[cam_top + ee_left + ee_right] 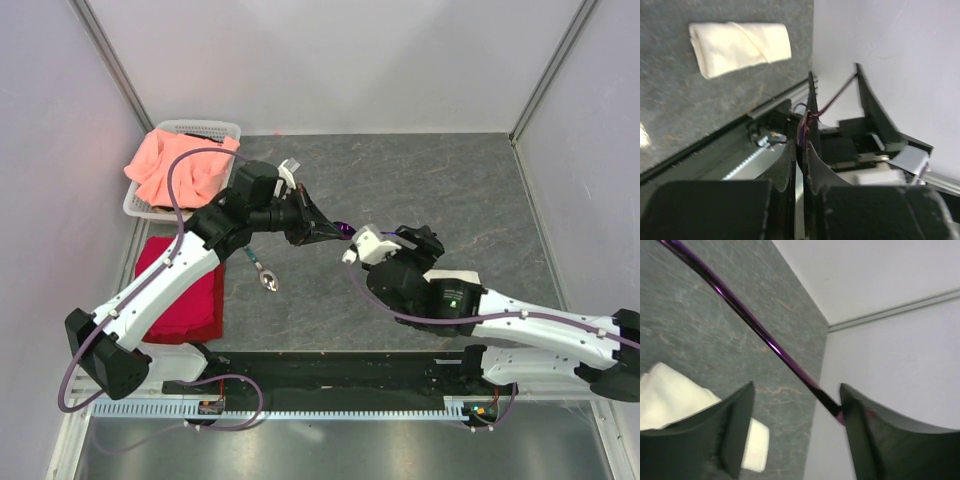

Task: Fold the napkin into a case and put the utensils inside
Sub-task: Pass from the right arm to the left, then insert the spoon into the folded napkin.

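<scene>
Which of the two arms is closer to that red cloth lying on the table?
Left. The left arm reaches right over the red cloth, overlapping it from above. The right arm lies on the other side of the table, well apart from it.

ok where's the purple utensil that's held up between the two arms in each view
Top external: the purple utensil is at centre, between the two arms' tips.
Left wrist: it is at centre, a purple sliver pinched in the left gripper.
Right wrist: its handle crosses diagonally from top left to lower centre.
Shared landmark: the grey table.
</scene>
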Tool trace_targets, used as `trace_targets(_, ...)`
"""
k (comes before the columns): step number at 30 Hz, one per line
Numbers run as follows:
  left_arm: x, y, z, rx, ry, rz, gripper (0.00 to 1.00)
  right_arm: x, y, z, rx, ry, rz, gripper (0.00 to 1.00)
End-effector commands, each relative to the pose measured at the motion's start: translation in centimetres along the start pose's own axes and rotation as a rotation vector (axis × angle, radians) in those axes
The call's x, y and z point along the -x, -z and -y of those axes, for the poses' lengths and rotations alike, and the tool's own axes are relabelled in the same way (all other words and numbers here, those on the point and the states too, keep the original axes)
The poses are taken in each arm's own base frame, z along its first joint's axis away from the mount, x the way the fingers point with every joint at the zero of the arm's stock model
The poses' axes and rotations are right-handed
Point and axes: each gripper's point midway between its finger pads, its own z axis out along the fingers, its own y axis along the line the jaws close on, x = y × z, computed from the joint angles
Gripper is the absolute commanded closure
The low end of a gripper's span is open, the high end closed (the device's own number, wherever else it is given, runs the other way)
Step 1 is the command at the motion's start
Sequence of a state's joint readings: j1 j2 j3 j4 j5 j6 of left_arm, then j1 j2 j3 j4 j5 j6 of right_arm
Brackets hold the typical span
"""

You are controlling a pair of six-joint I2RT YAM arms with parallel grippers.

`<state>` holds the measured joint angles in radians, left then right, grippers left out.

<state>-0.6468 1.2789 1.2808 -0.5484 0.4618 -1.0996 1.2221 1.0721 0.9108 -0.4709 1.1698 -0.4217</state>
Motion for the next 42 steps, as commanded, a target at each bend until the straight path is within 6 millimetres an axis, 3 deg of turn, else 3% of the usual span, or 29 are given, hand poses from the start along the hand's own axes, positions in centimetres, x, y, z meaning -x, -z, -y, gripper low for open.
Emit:
trace_targets(1, 3.0, 0.1, 0.1, 0.006, -0.218, 0.159, 0.98, 0.4, 2.0, 1.0, 0.090, -0.466, 0.017, 0.14)
trace_targets(3, 3.8, -0.5, -1.1, 0.053, -0.265, 0.195, 0.98, 0.6, 2.9, 1.1, 0.156, -0.603, 0.039, 0.02)
trace_targets(8, 4.9, -3.0, -3.6, 0.122, -0.315, 0.224, 0.98, -1.5, 3.9, 1.1, 0.194, -1.046, -0.009, 0.02)
trace_targets(12, 3.3, -6.1, -4.5, 0.156, -0.349, 0.174, 0.98, -3.6, 2.7, 0.5, 0.190, -1.148, -0.126, 0.02)
trace_targets(15, 2.0, -8.1, -5.3, 0.187, -0.337, 0.153, 0.98, -7.5, 1.0, -0.4, 0.131, -1.114, -0.302, 0.03)
trace_targets(17, 1.2, -9.0, -5.5, 0.209, -0.337, 0.158, 0.98, -10.5, -0.4, -1.2, 0.089, -1.124, -0.433, 0.09)
trace_targets(19, 0.7, -9.9, -6.1, 0.229, -0.313, 0.157, 0.98, -11.6, -0.9, -2.9, 0.150, -1.153, -0.526, 0.13)
trace_targets(20, 0.4, -10.3, -6.2, 0.238, -0.306, 0.158, 0.98, -13.3, -1.5, -3.1, 0.118, -1.184, -0.587, 0.15)
trace_targets(22, 0.0, -10.9, -7.0, 0.261, -0.278, 0.153, 0.98, -14.1, -1.9, -3.8, 0.142, -1.211, -0.647, 0.19)
trace_targets(23, -0.3, -11.1, -7.3, 0.271, -0.259, 0.150, 0.98, -15.5, -2.3, -3.5, 0.103, -1.242, -0.691, 0.22)
trace_targets(25, -1.0, -11.6, -8.1, 0.289, -0.244, 0.134, 0.98, -16.1, -2.9, -3.8, 0.125, -1.274, -0.713, 0.34)
trace_targets(29, -1.4, -12.4, -9.5, 0.345, -0.248, 0.163, 0.98, -19.8, -3.7, -3.1, 0.024, -1.352, -0.801, 0.55)
trace_targets(32, -1.8, -13.2, -10.2, 0.350, -0.237, 0.171, 0.98, -21.6, -4.2, -2.6, -0.020, -1.396, -0.838, 0.72)
trace_targets(33, -1.9, -13.4, -10.3, 0.350, -0.233, 0.172, 0.98, -22.3, -4.5, -2.4, -0.044, -1.405, -0.853, 0.82)
trace_targets(36, -2.0, -14.3, -10.4, 0.342, -0.228, 0.178, 0.98, -23.8, -4.6, -3.3, -0.061, -1.442, -0.916, 0.99)
trace_targets(39, -2.4, -15.2, -10.7, 0.344, -0.226, 0.166, 0.98, -25.1, -4.5, -5.3, -0.051, -1.487, -0.995, 1.00)
trace_targets(42, -2.7, -15.4, -11.3, 0.359, -0.224, 0.158, 0.98, -26.6, -4.4, -6.0, -0.089, -1.490, -1.046, 1.00)
